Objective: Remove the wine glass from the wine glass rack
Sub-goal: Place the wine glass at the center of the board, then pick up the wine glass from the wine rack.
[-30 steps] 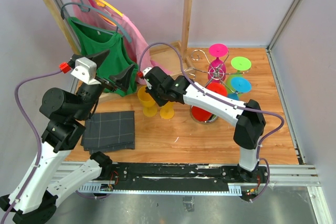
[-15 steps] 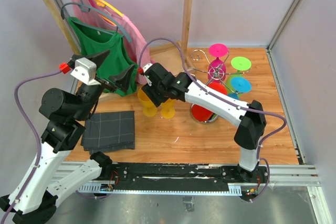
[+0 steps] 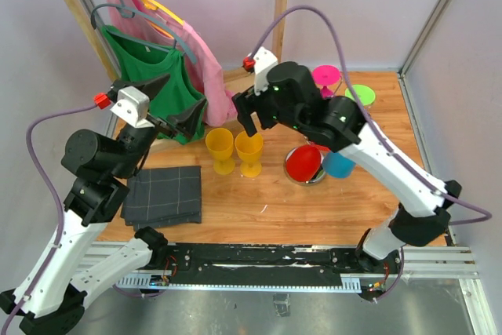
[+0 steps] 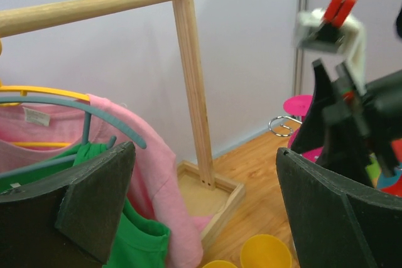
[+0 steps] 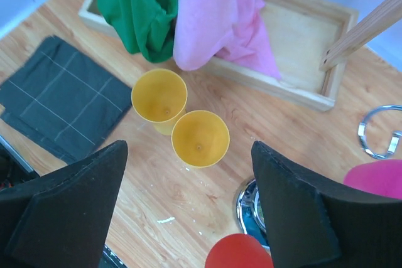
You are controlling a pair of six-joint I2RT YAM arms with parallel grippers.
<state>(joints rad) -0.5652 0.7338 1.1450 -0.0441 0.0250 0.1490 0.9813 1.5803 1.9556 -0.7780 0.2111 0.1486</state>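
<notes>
Yellow glass (image 3: 249, 152) upright by its twin (image 3: 220, 147), nr chrome rack (image 5: 247, 208).

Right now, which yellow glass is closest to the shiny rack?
The right-hand yellow glass, nearest the rack's mirrored base; the other yellow glass stands farther left, by the green shirt.

Top cam, high over the near edge, looks down on the table (image 3: 259, 202). R wrist cam faces straight down, close over yellow wine glasses (image 5: 200, 137); L wrist cam looks level toward the far edge. All share the wooden post (image 3: 280, 13).

Yellow wine glass (image 5: 200, 137), dark grey grid-lined cloth (image 5: 63, 95), green shirt (image 5: 135, 4)
</notes>
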